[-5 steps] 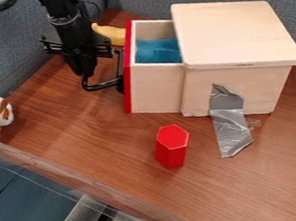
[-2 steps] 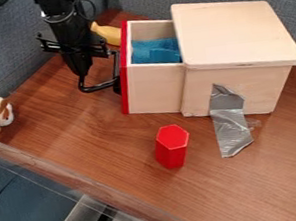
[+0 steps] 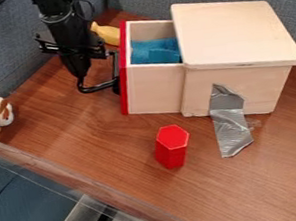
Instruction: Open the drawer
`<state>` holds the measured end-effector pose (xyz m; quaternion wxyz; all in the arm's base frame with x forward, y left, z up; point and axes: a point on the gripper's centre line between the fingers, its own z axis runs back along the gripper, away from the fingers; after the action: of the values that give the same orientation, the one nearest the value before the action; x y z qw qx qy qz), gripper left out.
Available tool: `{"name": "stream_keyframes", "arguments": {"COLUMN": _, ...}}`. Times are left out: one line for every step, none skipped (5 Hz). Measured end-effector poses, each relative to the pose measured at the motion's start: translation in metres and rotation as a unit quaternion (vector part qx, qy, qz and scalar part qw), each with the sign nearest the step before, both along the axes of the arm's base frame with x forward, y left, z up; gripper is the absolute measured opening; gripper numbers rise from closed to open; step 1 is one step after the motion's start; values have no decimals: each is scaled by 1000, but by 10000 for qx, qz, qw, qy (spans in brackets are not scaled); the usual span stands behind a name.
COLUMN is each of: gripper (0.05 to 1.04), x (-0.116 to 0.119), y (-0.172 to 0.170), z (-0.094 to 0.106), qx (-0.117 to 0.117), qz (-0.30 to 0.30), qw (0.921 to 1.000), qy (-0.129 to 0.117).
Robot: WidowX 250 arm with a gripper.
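1. Wooden tabletop [image 3: 115, 156], under everything.
2. Pale wooden box [image 3: 233, 35], lidded, at its far right part.
3. Drawer [image 3: 155, 89], red-fronted, pulled partly out of the box's left side, blue material [image 3: 154, 51] inside.
4. Black tool [image 3: 81, 72], just left of the drawer's front; whether it is apart, together or clamped, I cannot tell.
5. 1 grey tape strip [image 3: 229, 123], from box to tabletop.
6. 1 red hexagonal block [image 3: 172, 147], upright, nearer the camera than the drawer.

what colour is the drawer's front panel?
Red; the front panel shows best in the current camera view.
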<state>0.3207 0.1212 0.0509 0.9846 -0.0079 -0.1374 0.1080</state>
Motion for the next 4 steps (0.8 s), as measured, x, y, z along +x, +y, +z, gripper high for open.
{"name": "stream_keyframes", "arguments": {"gripper": 51, "x": -4, "y": 7, "z": 0, "qx": -20, "qz": 46, "qw": 10000, "qy": 31}}
{"name": "stream_keyframes", "arguments": {"gripper": 51, "x": -4, "y": 8, "z": 1, "qx": -39, "qz": 17, "qw": 10000, "qy": 28}}
{"name": "stream_keyframes", "arguments": {"gripper": 72, "x": -2, "y": 9, "z": 4, "qx": -26, "qz": 3, "qw": 10000, "qy": -10}}
{"name": "stream_keyframes", "arguments": {"gripper": 215, "x": 2, "y": 12, "z": 12, "qx": -21, "qz": -55, "qw": 10000, "qy": 57}}
